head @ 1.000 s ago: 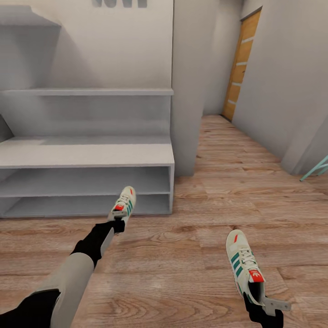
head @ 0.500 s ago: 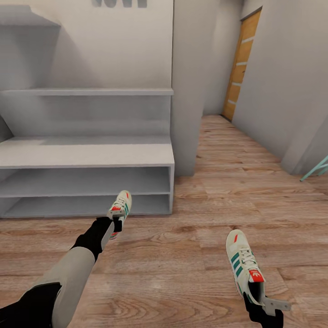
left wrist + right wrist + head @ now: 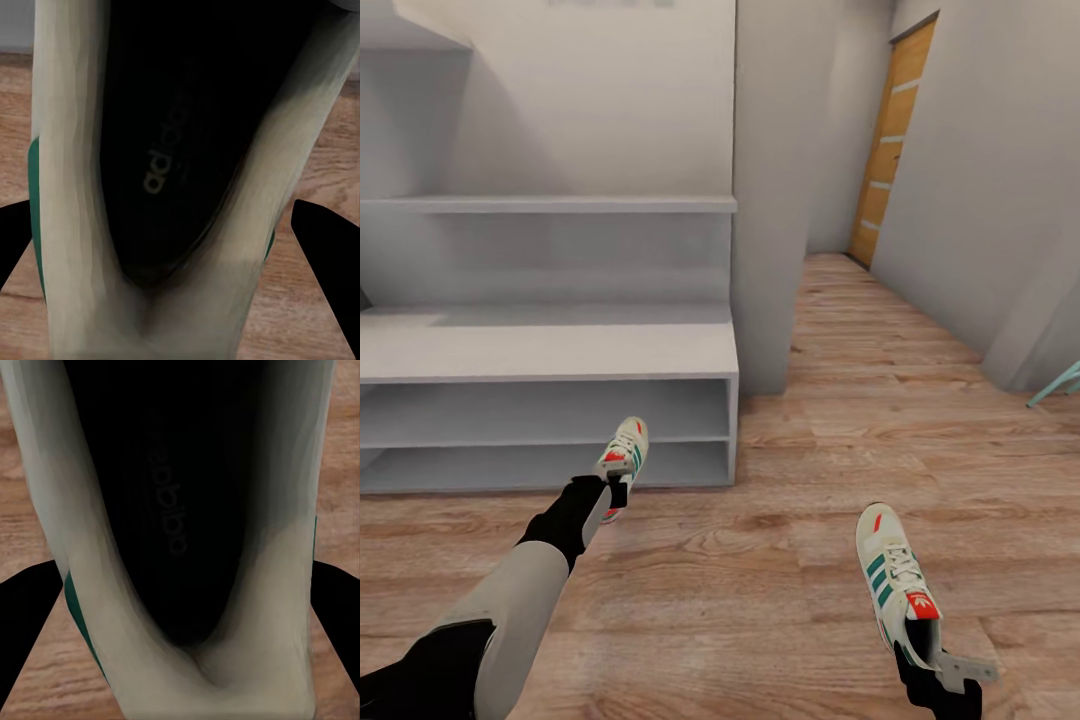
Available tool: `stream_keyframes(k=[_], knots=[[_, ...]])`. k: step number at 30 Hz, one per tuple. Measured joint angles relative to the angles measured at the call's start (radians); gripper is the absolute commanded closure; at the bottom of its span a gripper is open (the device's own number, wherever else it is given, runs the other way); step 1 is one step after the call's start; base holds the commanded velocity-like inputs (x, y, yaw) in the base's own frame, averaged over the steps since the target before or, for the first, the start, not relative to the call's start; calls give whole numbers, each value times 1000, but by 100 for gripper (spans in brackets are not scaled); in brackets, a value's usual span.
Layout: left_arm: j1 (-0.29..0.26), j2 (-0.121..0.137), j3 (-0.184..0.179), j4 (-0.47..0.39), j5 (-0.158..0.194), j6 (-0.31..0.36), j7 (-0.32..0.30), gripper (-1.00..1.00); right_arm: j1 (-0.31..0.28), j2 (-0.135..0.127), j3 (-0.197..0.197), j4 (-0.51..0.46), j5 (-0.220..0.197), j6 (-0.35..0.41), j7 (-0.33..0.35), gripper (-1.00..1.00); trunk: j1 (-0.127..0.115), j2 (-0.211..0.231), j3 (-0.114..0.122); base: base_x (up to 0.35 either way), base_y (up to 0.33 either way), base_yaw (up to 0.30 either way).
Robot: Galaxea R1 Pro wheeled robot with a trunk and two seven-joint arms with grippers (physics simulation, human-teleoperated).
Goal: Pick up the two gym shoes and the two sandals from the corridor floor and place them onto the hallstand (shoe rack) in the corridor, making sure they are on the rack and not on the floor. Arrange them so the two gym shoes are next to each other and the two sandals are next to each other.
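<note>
Left gripper is clamped on the heel of one sneaker, carried toe-forward, with the rack just ahead of it and the lower shelf openings beyond the toe. Its wrist camera looks down into the shoe's dark inside, a black finger on either flank. Right gripper likewise grips the heel of the other sneaker, low over the floor, with the rack well off to its left and ahead. By my reckoning the pair is picked up but neither shoe is shelved. I can't spot the sandals, so they look untouched, and most of the job remains.
</note>
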Motion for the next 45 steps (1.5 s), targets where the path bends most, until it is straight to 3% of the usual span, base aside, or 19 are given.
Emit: stream_keyframes(k=[45], knots=[[8, 2, 6, -36, 0, -1, 1, 100, 0, 0, 0, 0, -1, 0, 0, 100, 0, 0, -6, 210, 0, 26]])
